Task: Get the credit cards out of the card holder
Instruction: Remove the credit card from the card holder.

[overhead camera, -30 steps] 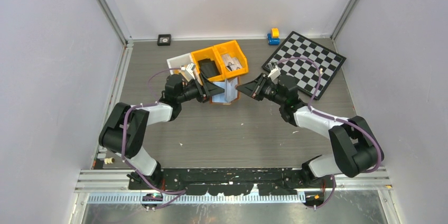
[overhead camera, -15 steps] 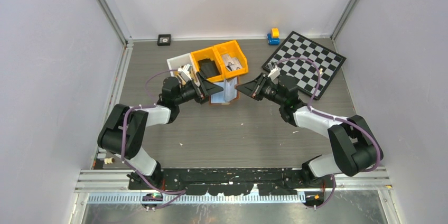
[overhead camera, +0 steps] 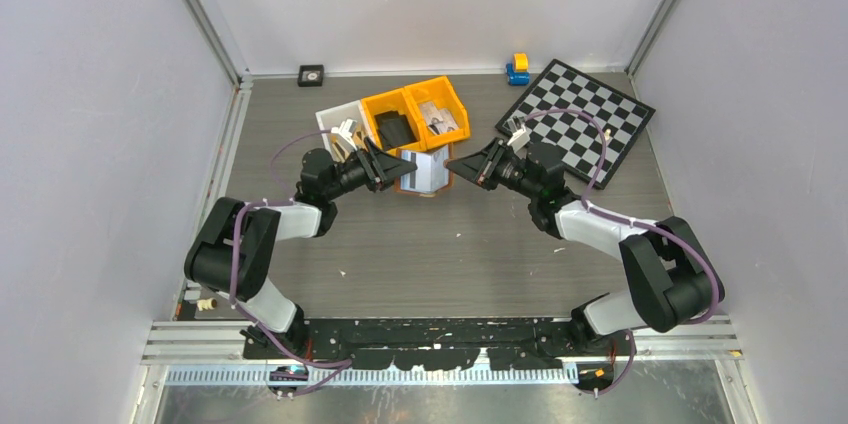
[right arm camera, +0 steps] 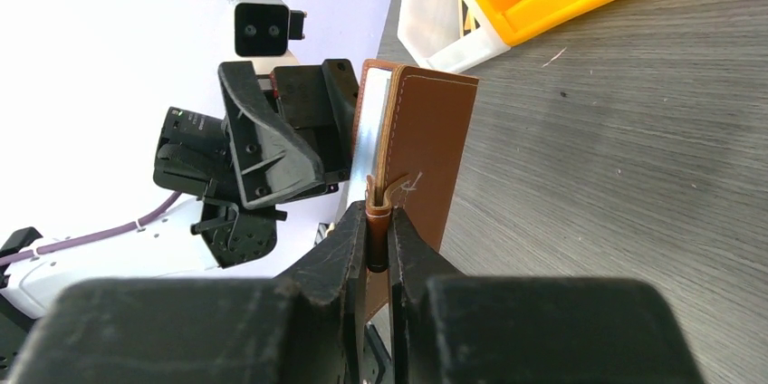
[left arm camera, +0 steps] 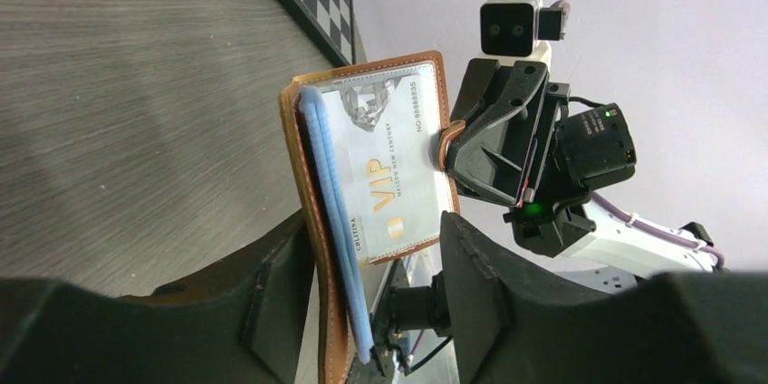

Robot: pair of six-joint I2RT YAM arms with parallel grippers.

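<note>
"Brown card holder (right arm camera: 430,148): where?"
"Upright in the air above the worktop, credit cards (left arm camera: 389,167) inside; my right gripper (right arm camera: 379,239) pinches its snap tab (right arm camera: 376,212) tight; my left gripper (left arm camera: 371,230) straddles its edge, half apart; gripping or not, I cannot tell."

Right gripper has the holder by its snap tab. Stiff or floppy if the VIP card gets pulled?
Probably floppy: the right gripper pinches just the thin tab, so the holder would likely swing or twist. The blue sleeves look limp and may drag out with the VIP card. Seems light, little resistance.
</note>
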